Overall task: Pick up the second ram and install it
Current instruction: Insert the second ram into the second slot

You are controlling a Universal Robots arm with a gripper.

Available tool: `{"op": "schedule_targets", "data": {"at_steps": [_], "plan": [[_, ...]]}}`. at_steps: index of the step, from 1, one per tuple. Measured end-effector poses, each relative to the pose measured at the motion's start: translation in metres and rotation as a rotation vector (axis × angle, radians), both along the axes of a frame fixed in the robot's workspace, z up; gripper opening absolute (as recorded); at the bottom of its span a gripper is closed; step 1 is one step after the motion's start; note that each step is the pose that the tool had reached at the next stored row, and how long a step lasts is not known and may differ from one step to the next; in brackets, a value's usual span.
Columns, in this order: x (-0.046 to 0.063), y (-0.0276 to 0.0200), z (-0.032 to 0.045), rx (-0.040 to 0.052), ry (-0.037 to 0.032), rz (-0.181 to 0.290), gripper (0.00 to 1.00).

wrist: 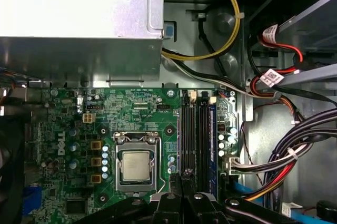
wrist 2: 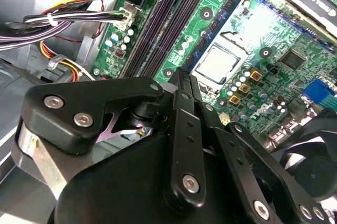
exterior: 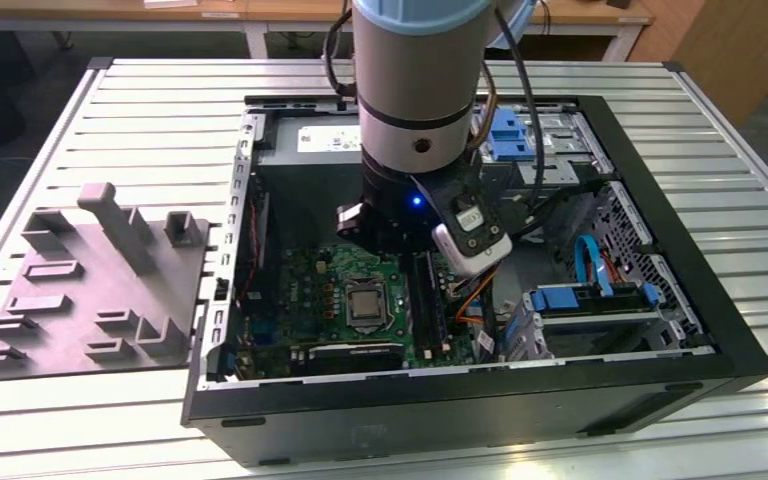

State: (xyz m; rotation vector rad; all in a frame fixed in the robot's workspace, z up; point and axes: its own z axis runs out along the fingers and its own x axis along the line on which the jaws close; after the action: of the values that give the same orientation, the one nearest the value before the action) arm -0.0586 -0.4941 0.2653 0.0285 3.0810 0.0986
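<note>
Black gripper linkage is crowding the foreground in the second wrist view. Its jaws are standing drawn together with hardly a gap, and whether anything is nipped between them I cannot tell. Beyond the tips the motherboard is lying open, with the processor socket sitting on one side of the black slot rails and the bundled cables trailing on the other. In the exterior view the arm is reaching down into the opened computer case, directly over those rails, while the grey parts holder is sitting well apart at the exterior view's left. From that I am judging the seating step, not the fetching, to be in hand. The second ram, as I am taking the thin blue edge in the first wrist view to be, is running along the rail nearest the cables. It is lying parallel to its neighbours and showing edge-on, so its chips and label are hiding. Whether it is sitting fully home I cannot tell. Seating is calling for a square, even push straight down until the end clips are catching.
</note>
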Motion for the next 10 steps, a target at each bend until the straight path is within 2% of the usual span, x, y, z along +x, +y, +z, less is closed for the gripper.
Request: {"op": "schedule_targets", "data": {"at_steps": [10], "plan": [[0.0075,0.0000,-0.0059,0.0002,-0.0001,0.000,0.12]]}}
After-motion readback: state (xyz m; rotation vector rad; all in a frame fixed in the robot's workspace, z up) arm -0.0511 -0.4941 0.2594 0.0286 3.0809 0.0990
